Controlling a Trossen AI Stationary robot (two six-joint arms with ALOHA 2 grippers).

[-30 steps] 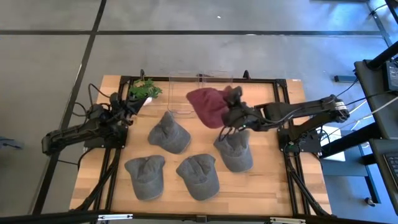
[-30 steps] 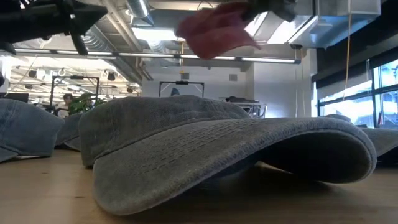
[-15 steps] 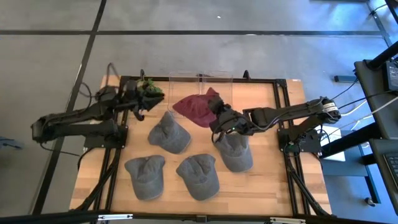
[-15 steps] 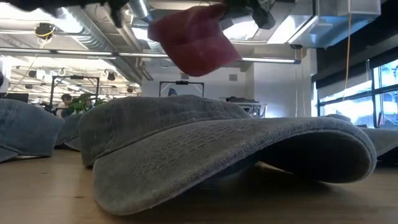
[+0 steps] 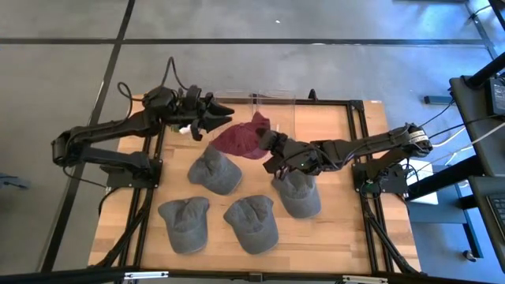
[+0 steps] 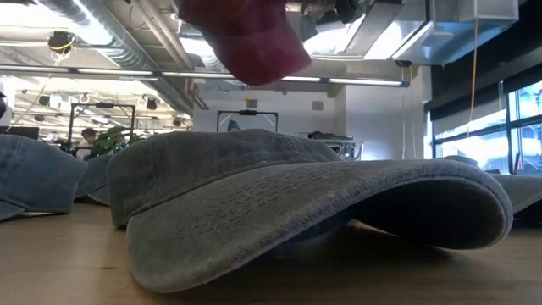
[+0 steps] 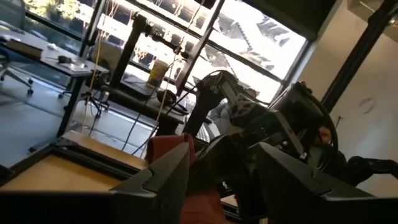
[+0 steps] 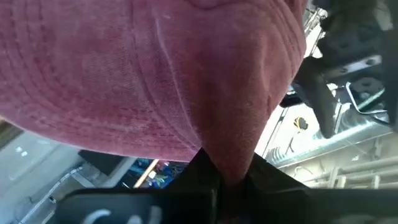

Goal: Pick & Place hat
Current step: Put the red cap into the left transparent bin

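A dark red hat (image 5: 241, 140) hangs in the air over the table's far middle; in the low view the red hat (image 6: 246, 38) is high above the grey hats. My right gripper (image 5: 271, 150) is shut on its right side. My left gripper (image 5: 223, 120) reaches in from the left and stands open just beside the hat's left edge. In the left wrist view its two fingers (image 7: 163, 180) stand apart, with the red hat (image 7: 177, 152) beyond them. I see no touch there. My right gripper pinches a fold of the red cloth (image 8: 231, 152) at the hat's right-hand edge between its two fingers. It comes in about level from the table's right side. The hat is lifted clear of the table and spreads away from the fingers toward the left arm.
Several grey hats lie crown-up on the wooden table: one (image 5: 215, 170) under the red hat, one (image 5: 298, 193) below my right gripper, two (image 5: 184, 223) (image 5: 252, 223) near the front edge. A clear box (image 5: 254, 106) stands at the far edge.
My right gripper has carried the red hat toward the table's left, still shut on it and clear of the table. My left gripper has swung from the left edge toward the far middle, up to the hat, and its fingers have opened.
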